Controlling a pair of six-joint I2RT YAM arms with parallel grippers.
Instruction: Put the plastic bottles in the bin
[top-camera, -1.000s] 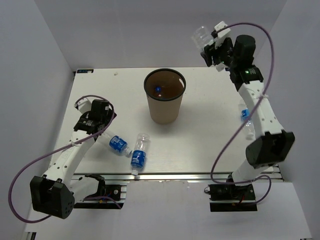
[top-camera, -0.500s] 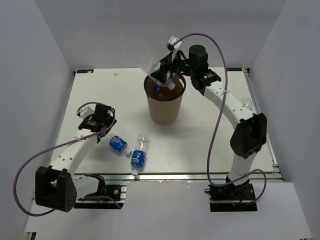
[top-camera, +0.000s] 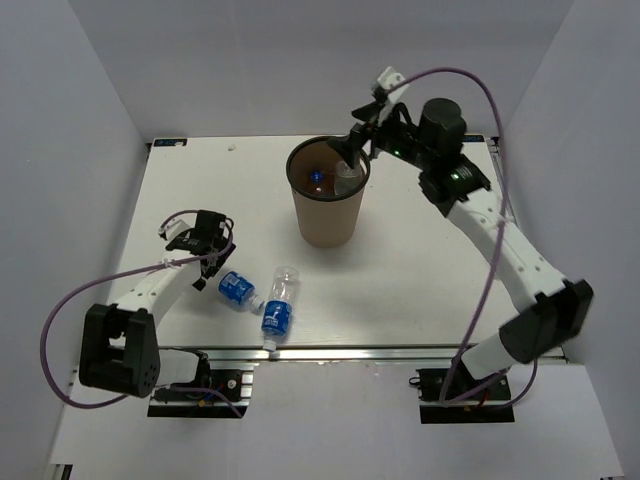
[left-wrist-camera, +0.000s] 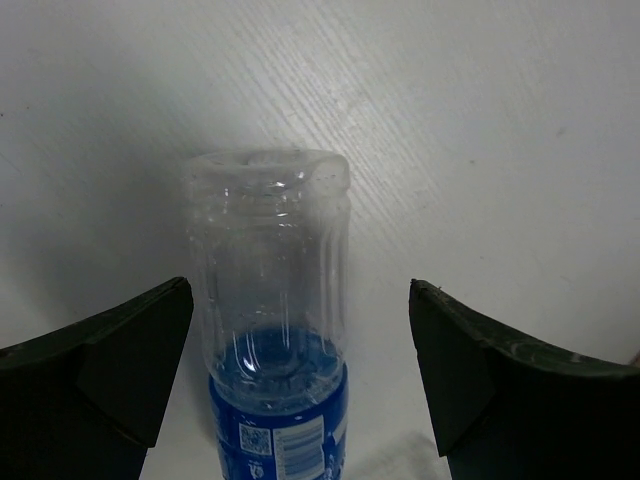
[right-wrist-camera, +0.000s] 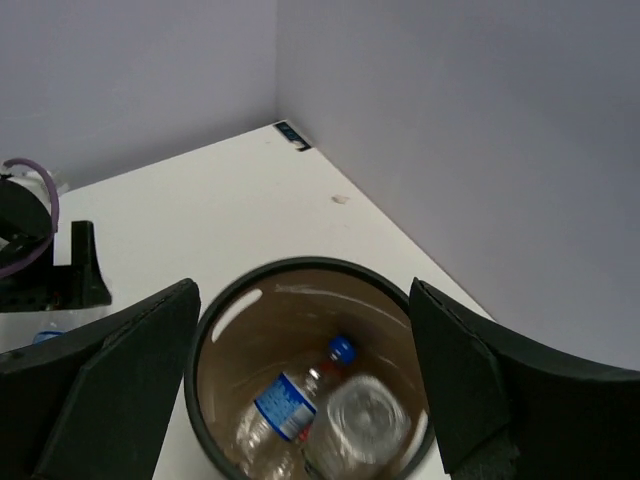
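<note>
The brown bin (top-camera: 326, 222) with a black rim stands mid-table. My right gripper (top-camera: 354, 150) hovers open just above its right rim, holding nothing. In the right wrist view the bin (right-wrist-camera: 300, 266) lies between my open right gripper (right-wrist-camera: 302, 300); inside it are a blue-labelled bottle (right-wrist-camera: 290, 405) and a blurred clear bottle (right-wrist-camera: 362, 432), also seen from above (top-camera: 348, 180). Two blue-labelled bottles (top-camera: 237, 288) (top-camera: 279, 310) lie near the front left. My left gripper (top-camera: 210, 262) is open over the first bottle (left-wrist-camera: 268, 300), which lies between its fingers (left-wrist-camera: 110, 360) without touching them.
White walls close the table on the left, back and right. A metal rail (top-camera: 340, 352) runs along the near edge. Purple cables (top-camera: 70, 320) loop from both arms. The two loose bottles lie close together, almost touching.
My right gripper swung from the back right to above the bin, opened and let its bottle go; the bottle is now inside the bin. My left gripper edged towards the nearest bottle.
</note>
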